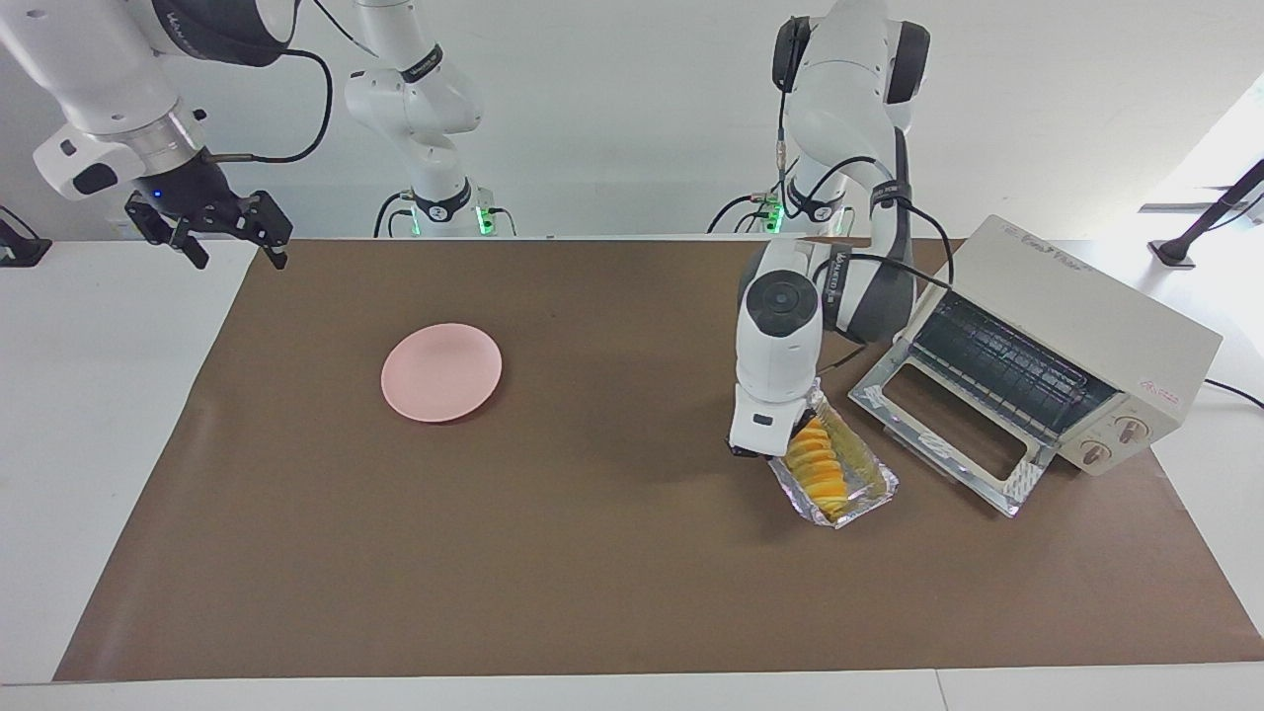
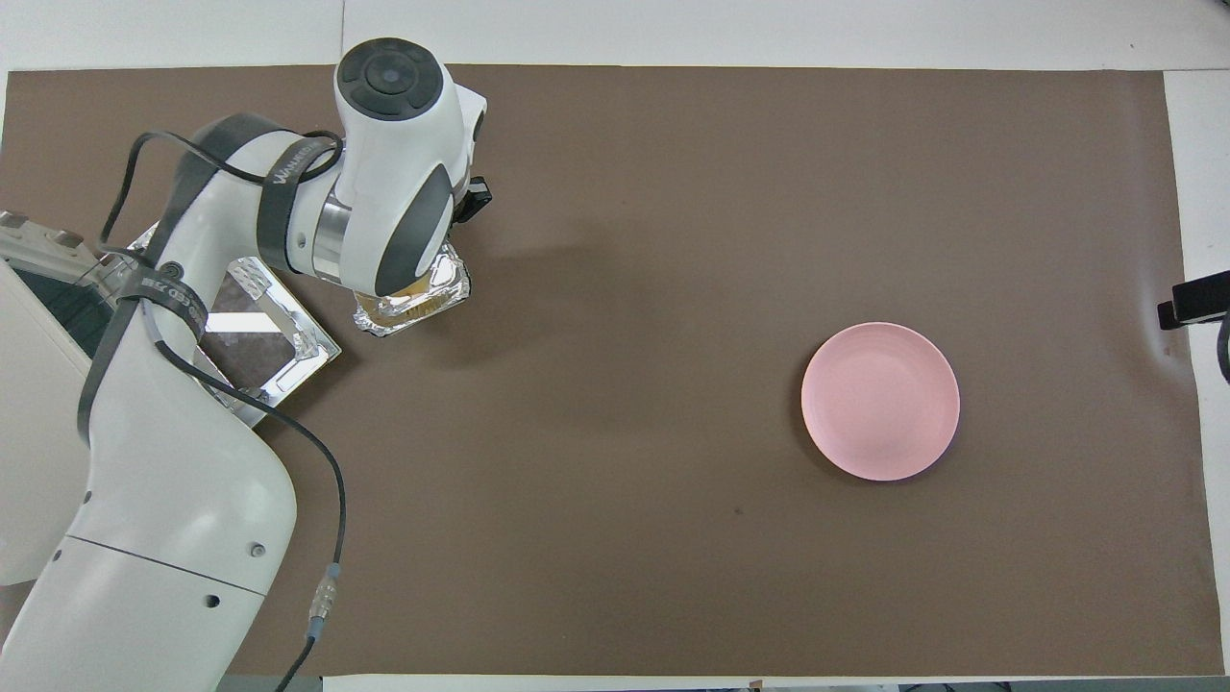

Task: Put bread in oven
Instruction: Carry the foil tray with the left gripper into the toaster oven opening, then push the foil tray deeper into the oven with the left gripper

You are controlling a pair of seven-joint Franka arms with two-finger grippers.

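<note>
The left arm is bending over and pointing its gripper (image 1: 765,446) straight down at the bread (image 1: 818,468) lying in the foil tray (image 1: 869,491), beside the oven (image 1: 1047,346) with its door open on the bench (image 1: 592,553); its fingers' state cannot be told. The right gripper (image 1: 212,232) is waiting raised, fingers spread.

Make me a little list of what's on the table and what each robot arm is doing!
bread: lying in the foil tray, beside the oven
oven: door dropped open, rack showing
pink plate: bare, toward the right arm's end
left gripper: down at the bread and tray
right gripper: waiting, raised over the table's edge, jaws open
</note>
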